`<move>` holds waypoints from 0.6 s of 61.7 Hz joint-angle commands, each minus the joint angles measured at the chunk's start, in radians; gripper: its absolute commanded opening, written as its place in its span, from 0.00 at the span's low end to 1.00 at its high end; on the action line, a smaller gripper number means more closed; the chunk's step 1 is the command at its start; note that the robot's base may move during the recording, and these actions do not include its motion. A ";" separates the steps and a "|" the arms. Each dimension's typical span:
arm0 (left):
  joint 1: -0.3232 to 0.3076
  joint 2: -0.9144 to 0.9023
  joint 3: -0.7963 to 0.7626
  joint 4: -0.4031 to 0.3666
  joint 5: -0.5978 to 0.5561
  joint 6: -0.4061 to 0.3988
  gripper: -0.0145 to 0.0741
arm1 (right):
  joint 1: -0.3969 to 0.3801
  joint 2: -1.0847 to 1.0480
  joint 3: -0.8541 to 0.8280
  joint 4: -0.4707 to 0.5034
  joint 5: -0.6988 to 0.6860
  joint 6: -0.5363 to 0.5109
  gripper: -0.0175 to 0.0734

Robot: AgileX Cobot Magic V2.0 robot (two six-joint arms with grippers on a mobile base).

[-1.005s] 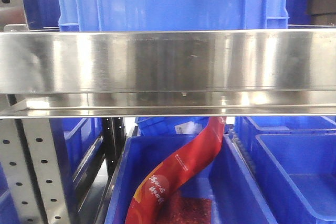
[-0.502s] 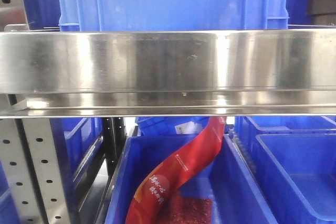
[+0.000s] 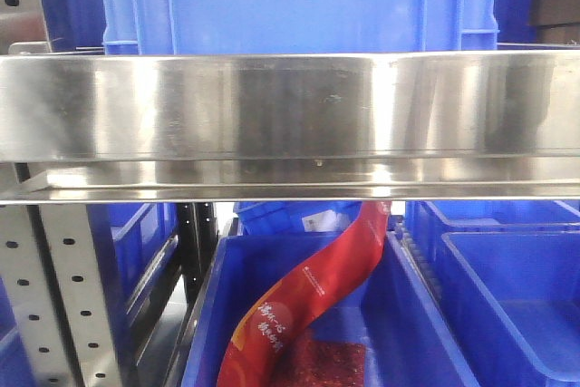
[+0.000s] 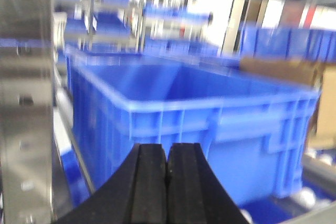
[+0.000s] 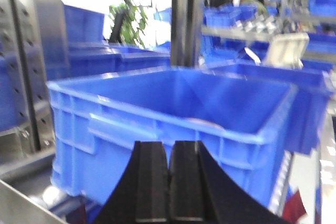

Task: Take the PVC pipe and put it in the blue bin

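In both wrist views the jaws are pressed together with nothing between them: the left gripper [image 4: 167,182] faces a blue bin [image 4: 210,124] on the shelf, the right gripper [image 5: 169,187] likewise. No PVC pipe shows anywhere. Below the steel shelf [image 3: 290,124], a red pouch [image 3: 308,301] leans in a lower bin [image 3: 408,314].

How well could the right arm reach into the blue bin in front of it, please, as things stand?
Probably yes. The blue bin sits just ahead of the shut right hand with its top open, nothing visible between them; the arm would likely need to rise over the near rim first.
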 commanded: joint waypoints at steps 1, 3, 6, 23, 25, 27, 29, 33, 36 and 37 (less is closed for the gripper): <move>-0.004 -0.021 0.003 -0.006 -0.021 0.003 0.04 | -0.004 -0.005 0.001 -0.009 -0.038 0.007 0.01; -0.004 -0.023 0.003 -0.006 -0.023 0.003 0.04 | -0.004 -0.005 0.001 -0.009 -0.038 0.007 0.01; -0.004 -0.023 0.003 -0.006 -0.030 0.003 0.04 | -0.004 -0.005 0.001 -0.009 -0.038 0.007 0.01; -0.004 -0.023 0.003 -0.006 -0.030 0.003 0.04 | -0.004 -0.005 0.001 -0.009 -0.038 0.007 0.01; -0.004 -0.023 0.003 -0.006 -0.030 0.003 0.04 | -0.004 -0.005 0.001 -0.009 -0.038 0.007 0.01; -0.004 -0.023 0.003 -0.006 -0.030 0.003 0.04 | -0.004 -0.005 0.001 -0.009 -0.038 0.007 0.01; -0.004 -0.023 0.003 -0.006 -0.030 0.003 0.04 | -0.004 -0.005 0.001 -0.009 -0.038 0.007 0.01; -0.004 -0.023 0.003 -0.006 -0.030 0.003 0.04 | -0.004 -0.005 0.001 -0.009 -0.038 0.007 0.01; -0.004 -0.023 0.003 -0.006 -0.030 0.003 0.04 | -0.004 -0.005 0.001 -0.009 -0.038 0.007 0.01; -0.004 -0.023 0.003 -0.006 -0.030 0.003 0.04 | -0.004 -0.005 0.001 -0.009 -0.038 0.007 0.01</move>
